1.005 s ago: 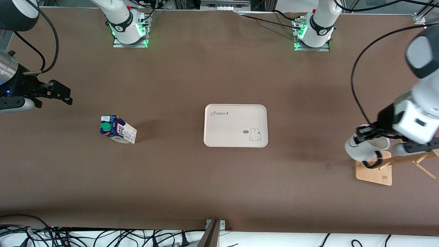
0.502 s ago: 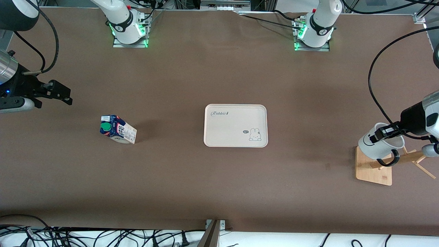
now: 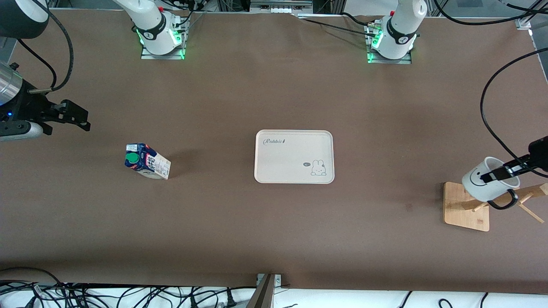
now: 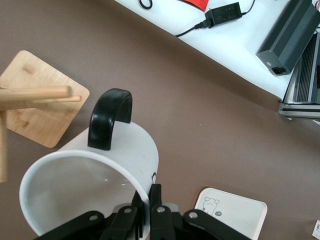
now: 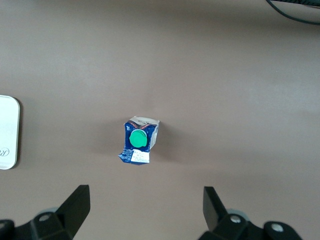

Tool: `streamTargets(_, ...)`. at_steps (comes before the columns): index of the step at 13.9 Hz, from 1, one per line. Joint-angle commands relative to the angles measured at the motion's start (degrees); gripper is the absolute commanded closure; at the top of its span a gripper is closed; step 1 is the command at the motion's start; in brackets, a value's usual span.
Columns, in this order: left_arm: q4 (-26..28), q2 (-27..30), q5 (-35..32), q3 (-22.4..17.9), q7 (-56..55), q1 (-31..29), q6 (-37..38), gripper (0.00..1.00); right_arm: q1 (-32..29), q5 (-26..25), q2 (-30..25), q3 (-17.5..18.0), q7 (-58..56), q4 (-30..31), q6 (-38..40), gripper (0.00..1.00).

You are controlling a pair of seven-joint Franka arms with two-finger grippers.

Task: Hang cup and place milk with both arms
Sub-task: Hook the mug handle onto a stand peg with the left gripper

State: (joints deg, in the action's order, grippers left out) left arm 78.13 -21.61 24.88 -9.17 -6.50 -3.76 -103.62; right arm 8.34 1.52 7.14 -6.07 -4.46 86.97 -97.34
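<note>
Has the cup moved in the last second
Yes. The cup, gripped at its rim by the left gripper, has shifted toward the left arm's end, across the wooden rack's base.

A brown table (image 3: 274, 85) with black cables (image 3: 107, 295) along its edge.

- The two arm bases (image 3: 159, 32) (image 3: 394, 36) are white, each ringed by a dark grey band and mounted on a metal plate with green lights glowing at the foot.
- The right arm's wrist (image 3: 7, 87) is silver, with a small blue light below it.
- Black cables (image 3: 64, 38) loop along both arms.
- The right gripper (image 3: 70, 116) is black, with angular fingers (image 5: 75, 207).
- The left gripper (image 4: 150, 220) is black, with visible silver screws.
</note>
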Motion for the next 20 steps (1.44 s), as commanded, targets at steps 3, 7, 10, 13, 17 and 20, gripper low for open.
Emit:
streamTargets(3, 0.2, -0.4, 2.2, 0.1, 1.5, -0.7, -0.6, 1.0, -0.2, 0.4, 0.7, 0.2, -0.2, -1.6, 0.5, 0.0)
streamTargets(7, 0.1, -1.2, 2.9, 0.1, 1.7, -1.2, -0.9, 1.0, 0.0, 0.4, 0.7, 0.4, -0.2, -1.6, 0.5, 0.0)
streamTargets(10, -0.1, -1.2, 2.9, 0.0, 1.6, -1.2, -1.6, 1.0, 0.0, 0.4, 0.7, 0.4, -0.1, -1.6, 0.5, 0.0)
streamTargets(13, -0.3, -1.2, 2.9, -0.2, 2.9, -1.2, -1.8, 1.0, -0.1, 0.4, 0.7, 0.4, -0.2, -1.6, 0.5, 0.0)
streamTargets(17, -0.1, -1.2, 2.9, -0.3, 6.3, -1.4, -3.8, 1.0, -0.1, 0.4, 0.7, 0.4, -0.1, -1.6, 0.5, 0.0)
streamTargets(20, 0.2, -1.2, 4.4, -0.5, 6.2, -1.8, -3.8, 1.0, -0.1, 0.4, 0.7, 0.4, -0.1, -1.6, 0.5, 0.0)
